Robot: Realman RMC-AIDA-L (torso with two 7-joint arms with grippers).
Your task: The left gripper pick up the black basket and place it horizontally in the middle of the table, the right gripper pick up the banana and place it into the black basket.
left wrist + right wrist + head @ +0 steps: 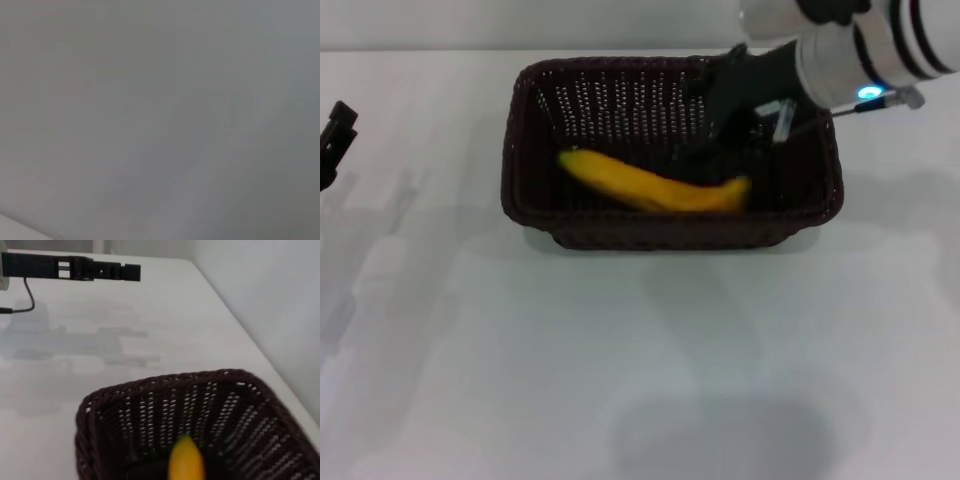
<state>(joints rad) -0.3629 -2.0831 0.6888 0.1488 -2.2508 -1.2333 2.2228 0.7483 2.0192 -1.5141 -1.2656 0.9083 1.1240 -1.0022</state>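
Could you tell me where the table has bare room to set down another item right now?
The table is bare across the wide stretch in front of the black basket, and between the basket and the left gripper at the left edge. It is crowded inside the basket: the banana lies along the bottom and the right gripper reaches in over its right end.

— Where does everything sit?
— The dark woven wicker basket [672, 228] rests on the white flat counter [620, 380], toward its far side, long side across.
— And inside?
— The curved yellow banana [655, 186] lies lengthwise in it, near the front wall.
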